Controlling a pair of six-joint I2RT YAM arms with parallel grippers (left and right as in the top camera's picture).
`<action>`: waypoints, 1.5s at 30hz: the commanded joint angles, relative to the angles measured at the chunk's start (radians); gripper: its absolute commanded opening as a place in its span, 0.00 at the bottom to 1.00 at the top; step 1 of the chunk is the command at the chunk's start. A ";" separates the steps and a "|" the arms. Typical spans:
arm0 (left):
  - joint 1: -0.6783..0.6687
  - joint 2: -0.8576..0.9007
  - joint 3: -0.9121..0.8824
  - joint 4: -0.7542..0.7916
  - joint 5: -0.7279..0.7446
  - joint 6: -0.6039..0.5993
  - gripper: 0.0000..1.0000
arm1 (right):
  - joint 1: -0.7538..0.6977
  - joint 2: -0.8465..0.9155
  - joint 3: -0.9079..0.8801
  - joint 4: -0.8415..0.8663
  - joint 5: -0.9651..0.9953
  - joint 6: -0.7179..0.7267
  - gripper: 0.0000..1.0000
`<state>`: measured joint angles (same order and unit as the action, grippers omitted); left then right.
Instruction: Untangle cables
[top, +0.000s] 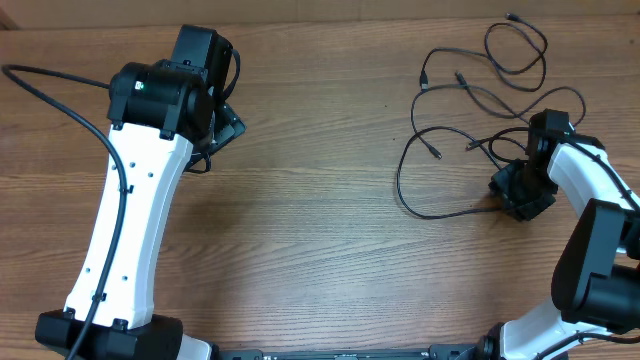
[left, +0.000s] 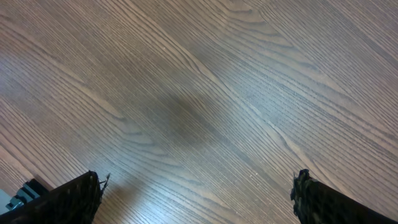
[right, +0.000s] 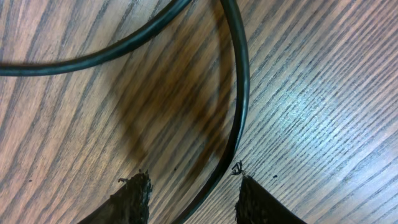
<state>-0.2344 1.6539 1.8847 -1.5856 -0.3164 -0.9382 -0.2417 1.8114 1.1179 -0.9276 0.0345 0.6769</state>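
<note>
Right gripper jaws spread, a cable running between them, unpinched. Left gripper spread over bare table. Risk: cable slips aside as the jaws close.

Passage offered across table middle; far right crowded by looping cables, one strand threaded through right gripper.

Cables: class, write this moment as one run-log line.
right gripper: open, low, straddling one of the cables, not clamped | left gripper: open over bare table | task: cables not yet untangled
</note>
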 joint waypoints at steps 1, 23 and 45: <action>-0.002 0.009 -0.005 -0.003 0.004 0.019 1.00 | -0.001 0.021 -0.007 0.007 0.017 0.004 0.45; -0.002 0.009 -0.005 -0.010 0.003 0.019 1.00 | -0.018 0.040 0.099 -0.064 0.013 0.003 0.04; -0.002 0.009 -0.005 -0.010 0.003 0.018 1.00 | -0.126 -0.178 0.428 -0.386 0.055 -0.008 0.04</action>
<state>-0.2344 1.6539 1.8847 -1.5936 -0.3164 -0.9382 -0.3317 1.6890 1.5169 -1.3025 0.0696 0.6792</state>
